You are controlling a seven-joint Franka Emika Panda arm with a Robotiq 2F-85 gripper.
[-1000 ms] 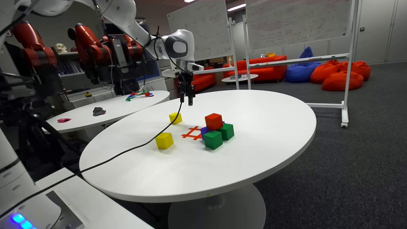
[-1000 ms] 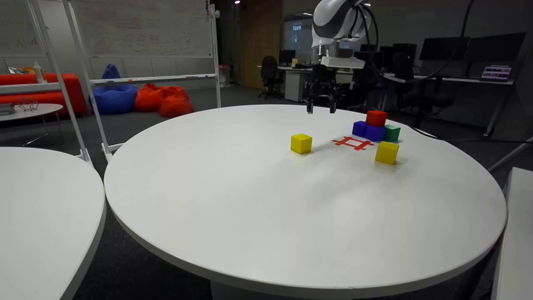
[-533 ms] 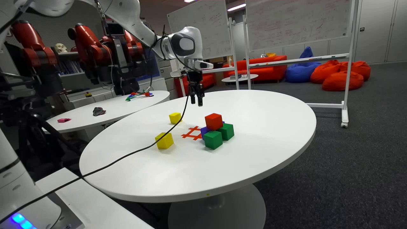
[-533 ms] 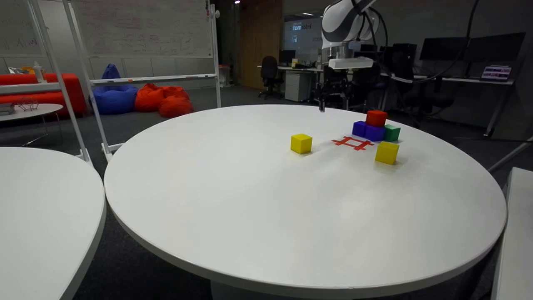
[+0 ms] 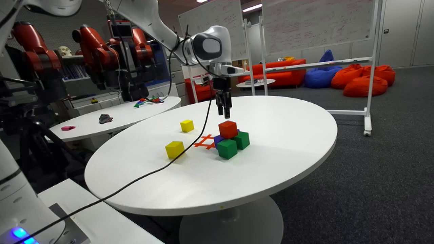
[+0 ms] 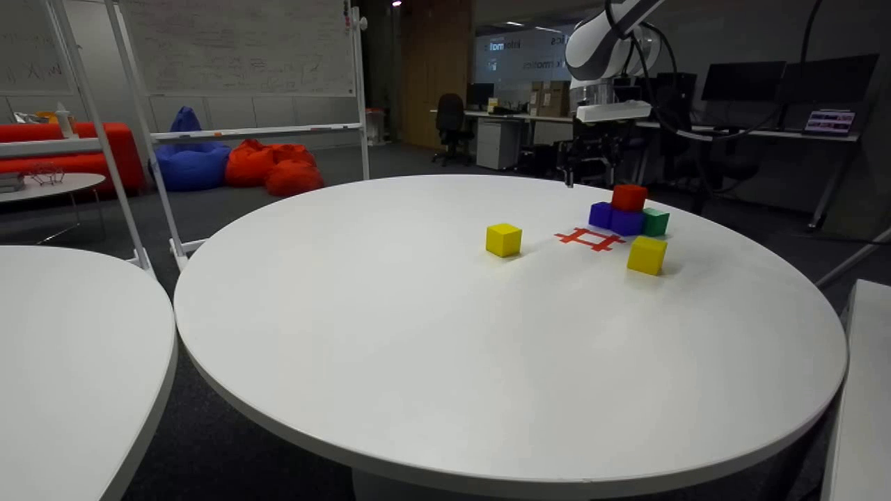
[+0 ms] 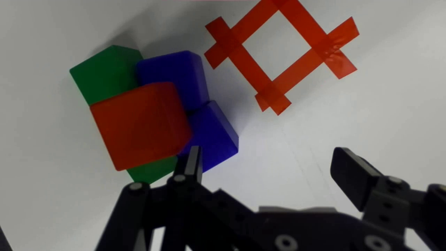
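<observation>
From different sides, both exterior views look slightly down across the round white table (image 6: 418,348); the wrist view faces down, near the red cube (image 7: 139,127).

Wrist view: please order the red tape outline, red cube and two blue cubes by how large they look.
1. Red tape outline, by span.
2. Red cube, though nearer the camera.
3. One blue cube and the other blue cube: partly hidden, too alike to rank.

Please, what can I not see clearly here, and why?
Wrist view: top corner of the square outline of flat red tape, cut by the picture's edge.
Wrist view: most of the green cube nearer the bottom edge, hidden by the red cube.
In an exterior view: writing on the wheeled whiteboard, too small and faint.
</observation>
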